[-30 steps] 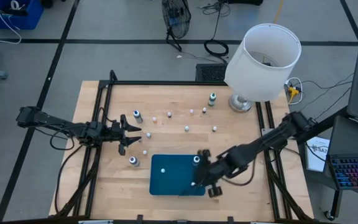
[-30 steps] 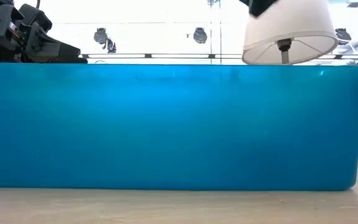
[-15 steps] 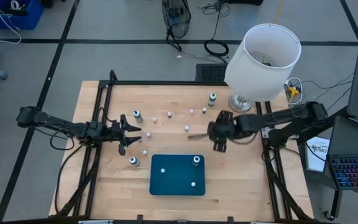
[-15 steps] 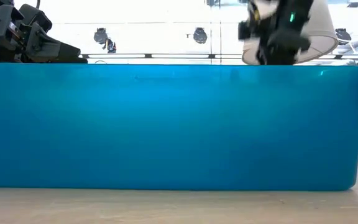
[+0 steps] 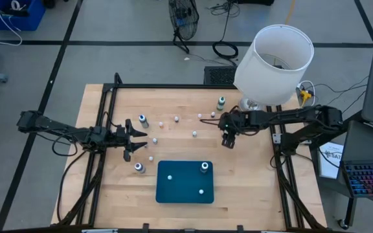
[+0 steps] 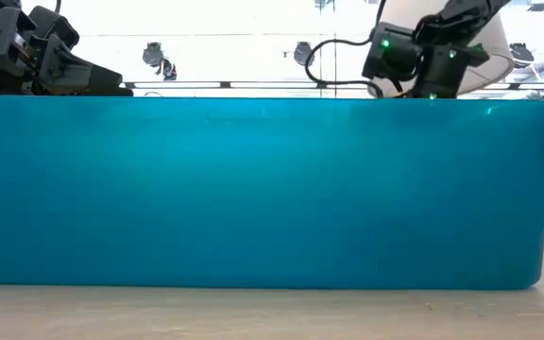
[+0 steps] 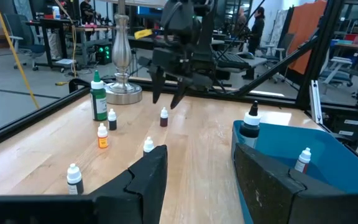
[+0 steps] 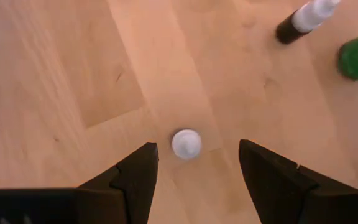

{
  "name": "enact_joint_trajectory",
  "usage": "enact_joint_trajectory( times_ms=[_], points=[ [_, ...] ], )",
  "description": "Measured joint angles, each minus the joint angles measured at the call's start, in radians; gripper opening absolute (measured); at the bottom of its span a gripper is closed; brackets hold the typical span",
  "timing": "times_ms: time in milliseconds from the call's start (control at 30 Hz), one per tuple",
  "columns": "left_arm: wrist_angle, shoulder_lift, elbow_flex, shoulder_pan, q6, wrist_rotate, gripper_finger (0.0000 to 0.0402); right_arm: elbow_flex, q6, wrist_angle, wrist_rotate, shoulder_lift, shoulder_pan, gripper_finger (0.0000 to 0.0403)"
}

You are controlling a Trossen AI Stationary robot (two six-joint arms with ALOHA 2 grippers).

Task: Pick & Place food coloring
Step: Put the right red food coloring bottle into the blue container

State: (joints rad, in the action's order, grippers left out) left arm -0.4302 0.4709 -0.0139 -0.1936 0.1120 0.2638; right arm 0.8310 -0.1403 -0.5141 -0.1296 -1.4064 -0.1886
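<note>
The right gripper (image 8: pixel 194 163) hangs with fingers spread, straddling a small white-capped bottle (image 8: pixel 186 144) standing upright directly below. The left gripper (image 5: pixel 136 140), half spread and empty, waits well away

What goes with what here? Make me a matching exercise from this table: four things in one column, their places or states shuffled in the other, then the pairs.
Things:
1. blue tray
2. green bottle
3. right hand
4. left hand

Places or states:
a. open, right above a white-capped bottle standing on the wood
b. stands near the lamp base
c. has three small bottles in it
d. open and empty, low over the table's left side

Pairs: 1-c, 2-b, 3-a, 4-d
</note>
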Motion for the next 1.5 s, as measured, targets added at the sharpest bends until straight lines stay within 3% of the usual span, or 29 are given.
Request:
enact_joint_trajectory(
  times_ms=[433, 833, 1133, 1500],
  points=[
    [0.0, 0.0, 0.0, 0.0, 0.0, 0.0, 0.0186, -0.011, 0.027, 0.06, 0.005, -0.126, 0.0, 0.021],
    [0.0, 0.0, 0.0, 0.0, 0.0, 0.0, 0.0187, -0.011, 0.045, 0.078, 0.004, -0.126, -0.002, 0.0199],
    [0.0, 0.0, 0.0, 0.0, 0.0, 0.0, 0.0186, -0.011, 0.049, 0.077, 0.004, -0.126, -0.002, 0.0163],
    [0.0, 0.0, 0.0, 0.0, 0.0, 0.0, 0.0186, -0.01, 0.056, 0.079, 0.004, -0.126, -0.002, 0.0075]
  ],
)
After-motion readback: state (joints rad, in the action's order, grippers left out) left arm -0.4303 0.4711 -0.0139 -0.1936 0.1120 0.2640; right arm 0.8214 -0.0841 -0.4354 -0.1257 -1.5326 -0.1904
